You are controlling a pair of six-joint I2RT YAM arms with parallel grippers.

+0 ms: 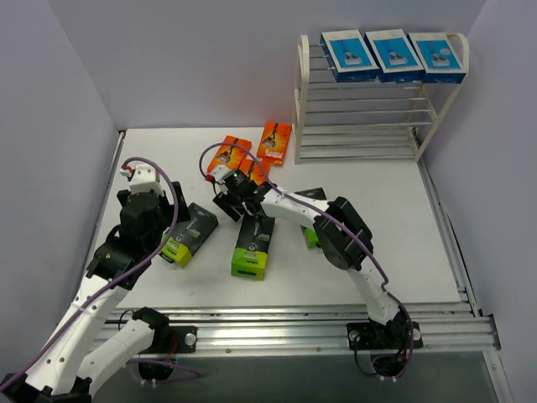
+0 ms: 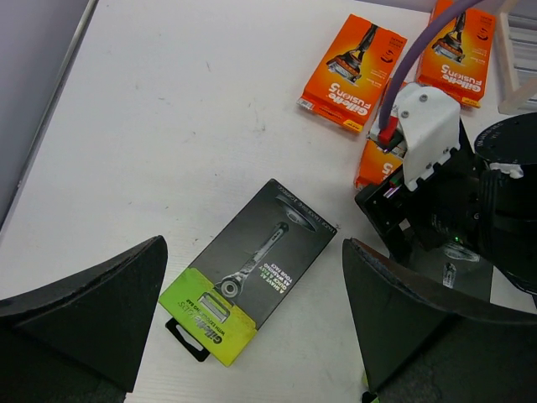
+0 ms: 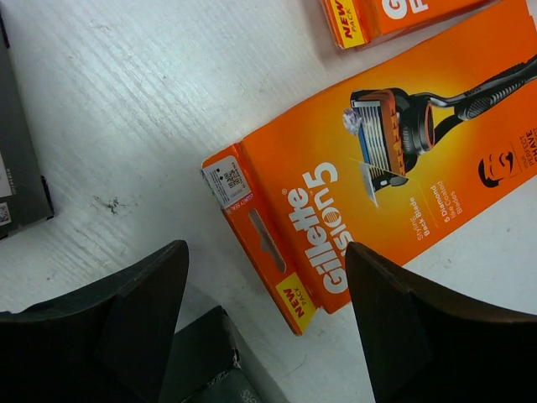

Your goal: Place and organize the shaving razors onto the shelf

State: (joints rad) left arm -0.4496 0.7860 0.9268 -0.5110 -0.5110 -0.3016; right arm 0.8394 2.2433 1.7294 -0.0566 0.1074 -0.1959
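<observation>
The cream-white shelf (image 1: 377, 109) stands at the back right with three blue-and-white packs (image 1: 393, 54) on its top tier. Three orange packs lie on the table: one (image 1: 275, 141), one (image 1: 228, 153), and one (image 3: 377, 168) in front of my right gripper (image 3: 267, 248), which is open and hovers low over its near end. Three black packs with lime ends lie mid-table: one (image 1: 253, 243), one (image 1: 312, 218) half hidden by the right arm, and one (image 2: 252, 269) lying well below my open left gripper (image 2: 253, 245).
Grey walls enclose the table on the left, back and right. The right arm (image 1: 340, 235) stretches across the middle of the table. A metal rail (image 1: 319, 323) runs along the near edge. The right gripper (image 2: 436, 201) sits close to the right of the left gripper's pack.
</observation>
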